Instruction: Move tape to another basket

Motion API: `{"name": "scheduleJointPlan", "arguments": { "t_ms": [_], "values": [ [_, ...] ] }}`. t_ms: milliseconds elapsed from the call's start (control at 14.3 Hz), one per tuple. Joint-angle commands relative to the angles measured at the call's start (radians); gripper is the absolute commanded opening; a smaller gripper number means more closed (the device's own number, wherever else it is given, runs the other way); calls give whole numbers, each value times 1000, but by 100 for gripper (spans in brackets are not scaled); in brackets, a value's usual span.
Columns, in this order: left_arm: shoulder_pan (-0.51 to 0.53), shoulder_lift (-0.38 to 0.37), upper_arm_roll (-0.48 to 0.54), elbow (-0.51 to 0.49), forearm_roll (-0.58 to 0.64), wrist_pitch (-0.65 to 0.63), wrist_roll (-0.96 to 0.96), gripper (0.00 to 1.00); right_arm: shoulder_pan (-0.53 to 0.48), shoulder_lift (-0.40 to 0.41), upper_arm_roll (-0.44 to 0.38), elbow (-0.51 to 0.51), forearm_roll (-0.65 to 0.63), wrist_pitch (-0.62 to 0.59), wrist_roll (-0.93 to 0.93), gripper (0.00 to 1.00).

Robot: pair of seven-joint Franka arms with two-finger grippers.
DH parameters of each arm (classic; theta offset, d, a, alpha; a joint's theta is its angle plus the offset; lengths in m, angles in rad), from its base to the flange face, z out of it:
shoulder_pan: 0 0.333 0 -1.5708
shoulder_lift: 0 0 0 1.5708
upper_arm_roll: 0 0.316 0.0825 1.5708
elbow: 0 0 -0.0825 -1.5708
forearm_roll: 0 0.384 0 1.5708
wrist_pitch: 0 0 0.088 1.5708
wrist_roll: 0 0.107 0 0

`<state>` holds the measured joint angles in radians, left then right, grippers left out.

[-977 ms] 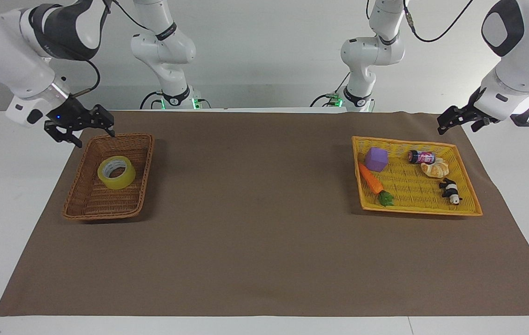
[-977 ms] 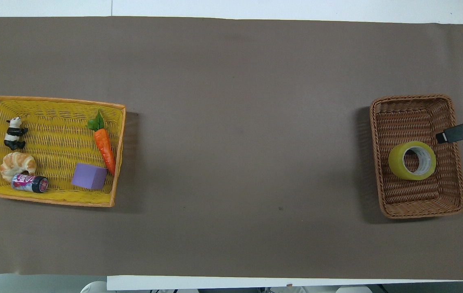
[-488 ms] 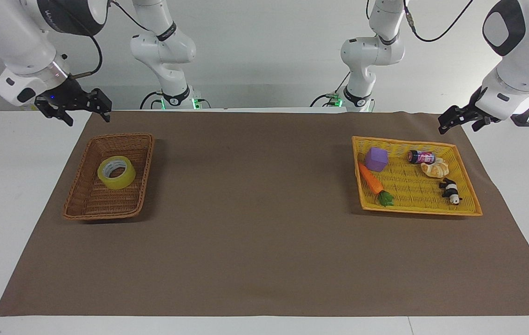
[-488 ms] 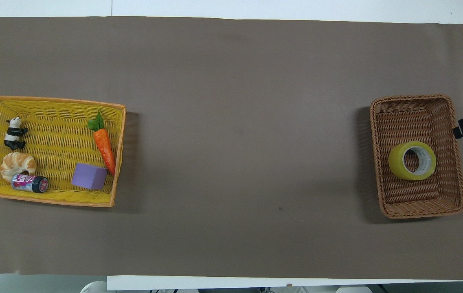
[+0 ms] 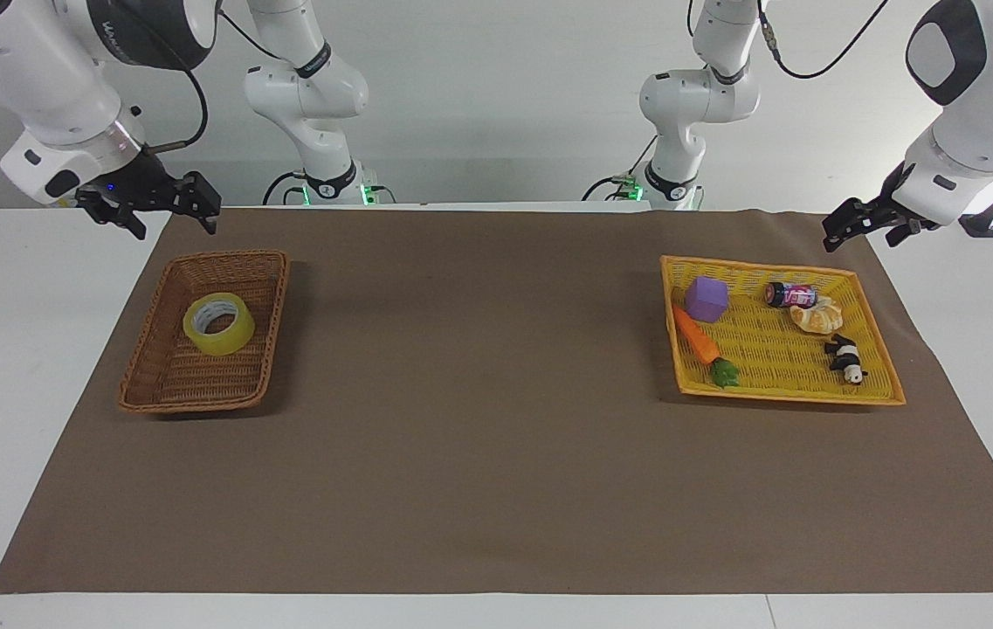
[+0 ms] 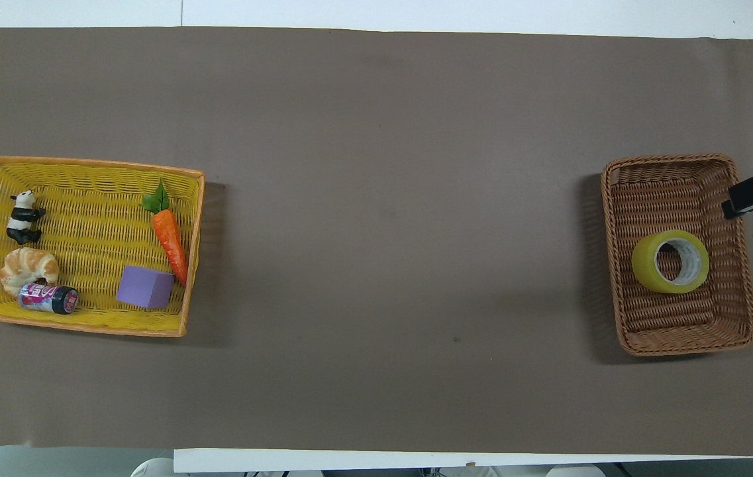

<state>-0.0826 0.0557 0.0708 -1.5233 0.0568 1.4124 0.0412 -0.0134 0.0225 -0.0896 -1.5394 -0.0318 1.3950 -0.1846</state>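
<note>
**Tape lies in the brown basket**

The tape (image 5: 218, 323) rests inside the basket (image 5: 163, 384) at the right arm's end of the tabletop (image 5: 479, 454). The right claw (image 5: 169, 212) hangs above the basket's robot-side edge, fingers spread, empty. The left claw (image 5: 865, 223) waits by the yellow basket (image 5: 789, 391); its fingers are spread too.

The right gripper (image 5: 171, 215) hung up in the air at the right arm's end of the table, its two fingers spread wide apart and pointing down. The left gripper (image 5: 863, 229) hung in the air at the left arm's end, tipped down too, and that arm waited.
</note>
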Motion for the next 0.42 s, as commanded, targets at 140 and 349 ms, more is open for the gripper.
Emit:
{"name": "scheduleJointPlan", "arguments": {
  "t_ms": [140,349],
  "values": [
    [4,-25,-3,-24,15,-7,-3,100,38,-7,-45,4,-20,-11,11,100],
    [4,-25,-5,-24,15,-7,-3,100,39,-9,-48,2,-20,-11,13,100]
  ]
}}
